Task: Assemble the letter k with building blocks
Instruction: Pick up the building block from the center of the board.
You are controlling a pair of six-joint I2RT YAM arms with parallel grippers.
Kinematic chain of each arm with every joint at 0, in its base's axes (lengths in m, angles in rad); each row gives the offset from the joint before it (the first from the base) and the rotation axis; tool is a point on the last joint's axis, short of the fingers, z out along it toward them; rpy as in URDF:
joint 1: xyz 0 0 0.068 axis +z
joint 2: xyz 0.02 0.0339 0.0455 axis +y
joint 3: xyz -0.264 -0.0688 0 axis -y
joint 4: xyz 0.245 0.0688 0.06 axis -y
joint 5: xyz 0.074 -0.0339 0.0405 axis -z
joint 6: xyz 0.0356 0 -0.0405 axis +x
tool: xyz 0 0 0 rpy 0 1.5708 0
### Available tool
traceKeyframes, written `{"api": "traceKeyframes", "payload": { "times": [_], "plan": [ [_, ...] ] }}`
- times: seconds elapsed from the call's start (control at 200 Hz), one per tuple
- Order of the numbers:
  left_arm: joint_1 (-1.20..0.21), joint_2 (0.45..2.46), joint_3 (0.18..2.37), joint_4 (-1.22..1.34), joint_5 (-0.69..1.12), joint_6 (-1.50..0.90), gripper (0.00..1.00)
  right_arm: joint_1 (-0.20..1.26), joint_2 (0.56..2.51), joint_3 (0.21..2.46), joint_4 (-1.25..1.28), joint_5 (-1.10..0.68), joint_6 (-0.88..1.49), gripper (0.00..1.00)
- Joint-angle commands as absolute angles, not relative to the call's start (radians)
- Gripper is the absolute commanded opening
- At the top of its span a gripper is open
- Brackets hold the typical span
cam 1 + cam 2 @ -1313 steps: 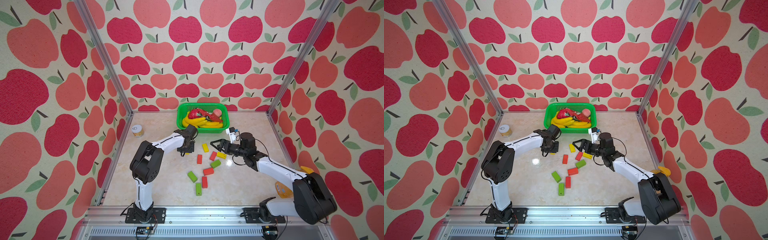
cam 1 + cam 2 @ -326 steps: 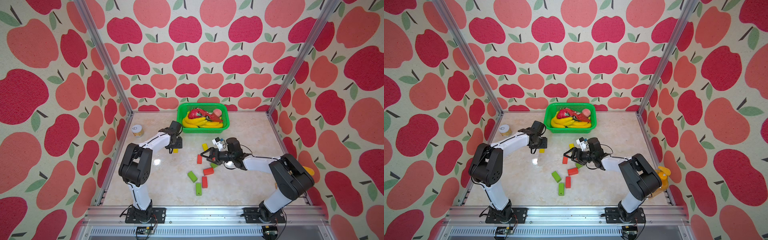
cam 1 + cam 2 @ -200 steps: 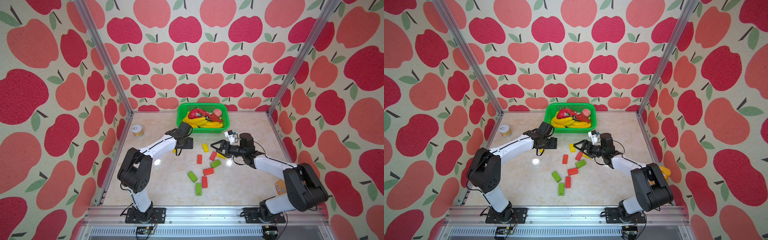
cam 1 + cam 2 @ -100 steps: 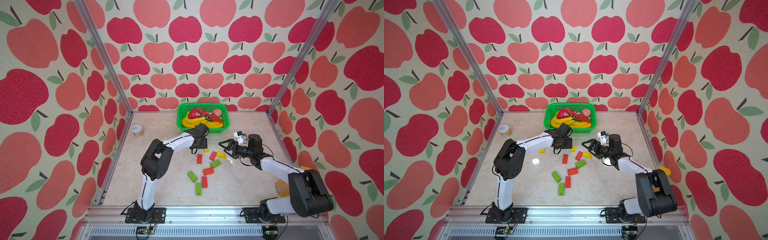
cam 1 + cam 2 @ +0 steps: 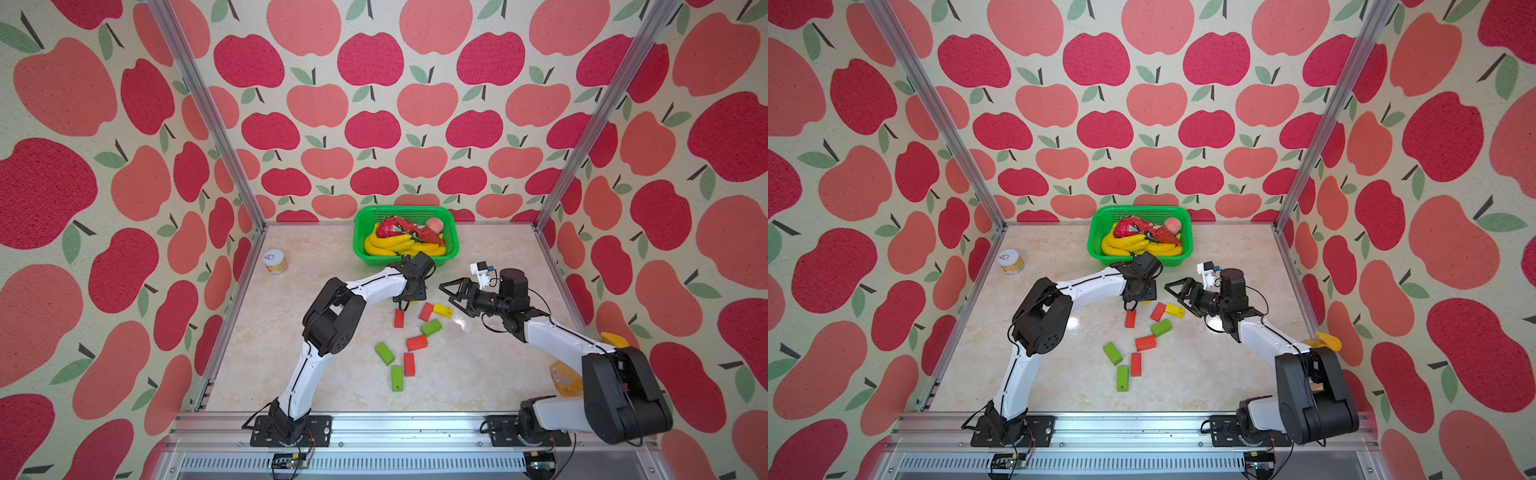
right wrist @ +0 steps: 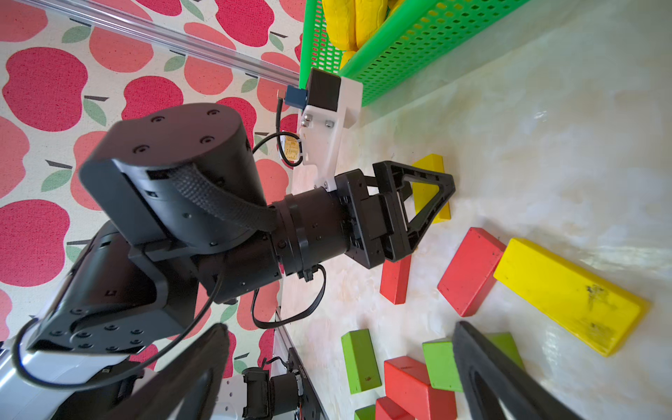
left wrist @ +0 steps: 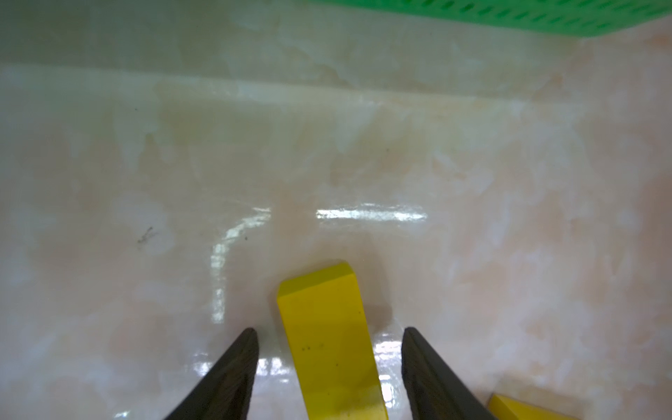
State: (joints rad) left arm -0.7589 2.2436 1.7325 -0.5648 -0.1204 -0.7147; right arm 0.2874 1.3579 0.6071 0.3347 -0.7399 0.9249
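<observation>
Poised low over the marble-patterned table (image 5: 291, 332), the left gripper (image 7: 329, 330) has its jaws apart, straddling a yellow block (image 7: 320, 291) that lies flat between the fingers (image 7: 232, 371). Bare table shows on either side of the block, so nothing is clasped. In both top views this gripper sits just in front of the green basket (image 5: 360, 249) of toy bananas (image 5: 386, 245), at the far end of the scattered building blocks. The right gripper (image 5: 453, 297) hangs spread wide and empty, pointing toward the left one, just beside a second yellow block (image 5: 443, 310). That block touches a slanted red block (image 5: 426, 311). A far red block (image 5: 399, 318) lies near the left gripper, and a middle green block (image 5: 431, 327) rests just in front of the slanted one. Nearer the arm bases lie a crosswise red block (image 5: 417, 343), a left green block (image 5: 385, 353), a near red block (image 5: 409, 364) and a near green block (image 5: 397, 378). A small jar (image 5: 275, 262) stands by the left wall, well apart.
</observation>
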Motion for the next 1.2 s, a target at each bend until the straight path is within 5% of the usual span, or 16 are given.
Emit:
{"api": "traceKeyframes", "payload": {
  "times": [0.0, 0.695, 0.93, 1.195],
  "plan": [
    [-0.767, 2.286, 1.77, -0.642, -0.161, -0.734, 0.64, 0.281, 1.374, 0.594, 0.358, -0.772, 0.945, 0.99],
    [-0.768, 2.274, 1.76, -0.716, -0.216, -0.71, 0.41, 0.281, 1.385, 0.594, 0.355, -0.762, 0.938, 0.99],
    [-0.762, 2.258, 1.741, -0.707, -0.21, -0.689, 0.14, 0.281, 1.386, 0.594, 0.358, -0.768, 0.946, 0.99],
    [-0.757, 2.163, 1.654, -0.641, -0.197, -0.609, 0.13, 0.288, 1.433, 0.59, 0.399, -0.785, 0.973, 0.99]
  ]
}}
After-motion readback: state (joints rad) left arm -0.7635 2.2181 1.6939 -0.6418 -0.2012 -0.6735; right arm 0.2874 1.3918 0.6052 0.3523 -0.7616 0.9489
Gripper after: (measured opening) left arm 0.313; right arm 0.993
